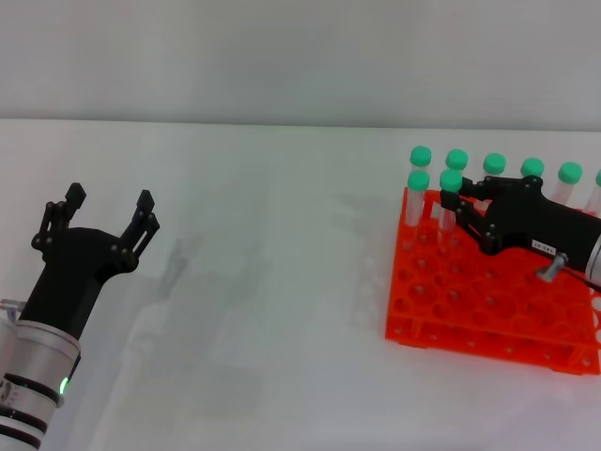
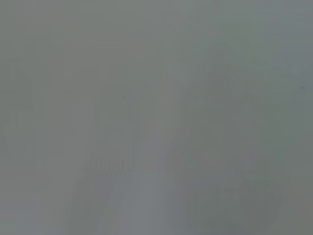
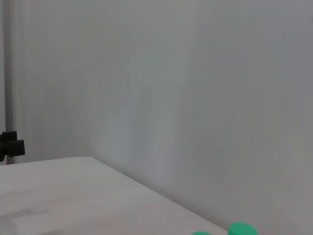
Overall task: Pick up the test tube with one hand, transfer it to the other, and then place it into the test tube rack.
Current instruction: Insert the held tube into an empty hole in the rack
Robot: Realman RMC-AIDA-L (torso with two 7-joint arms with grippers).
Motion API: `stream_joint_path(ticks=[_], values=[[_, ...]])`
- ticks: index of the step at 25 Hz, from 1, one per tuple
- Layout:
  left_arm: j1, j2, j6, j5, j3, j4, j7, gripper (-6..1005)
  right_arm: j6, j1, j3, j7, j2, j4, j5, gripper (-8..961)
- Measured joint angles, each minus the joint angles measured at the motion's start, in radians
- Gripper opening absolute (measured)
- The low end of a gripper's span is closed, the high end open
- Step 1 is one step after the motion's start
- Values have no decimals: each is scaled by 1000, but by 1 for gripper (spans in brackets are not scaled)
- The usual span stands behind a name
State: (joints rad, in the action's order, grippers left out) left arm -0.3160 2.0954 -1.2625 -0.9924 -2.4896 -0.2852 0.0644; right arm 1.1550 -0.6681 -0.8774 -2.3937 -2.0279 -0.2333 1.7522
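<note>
Right black claw pincer reaches low over the bright orange-red gridded plastic rack — clamped on a mint-capped clear tube. Left black pincer well left of rack — spread wide, forearm angled up.

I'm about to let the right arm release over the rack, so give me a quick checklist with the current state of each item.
1. right gripper over the test tube rack: ok, it reaches in across the rack's far rows.
2. test tube at its fingertips, upright: ok.
3. Tube seated in a hole: ok, it stands in the rack.
4. Right fingers closed on the tube: ok.
5. left gripper out of the way: ok, open and empty over the table, far from the rack.
</note>
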Motion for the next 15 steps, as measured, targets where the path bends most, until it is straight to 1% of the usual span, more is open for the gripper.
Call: stream_joint_path(ticks=[4,11,15], values=[[-4,0,0,0,0,0,0,879,-4,3,0,5,1,0,0,187],[-6,0,0,0,0,2,0,879,4,25,6,27,3,-2,1,406],[-8,0,0,0,0,3,0,879,53,61,7,34,9,-11,1,543]])
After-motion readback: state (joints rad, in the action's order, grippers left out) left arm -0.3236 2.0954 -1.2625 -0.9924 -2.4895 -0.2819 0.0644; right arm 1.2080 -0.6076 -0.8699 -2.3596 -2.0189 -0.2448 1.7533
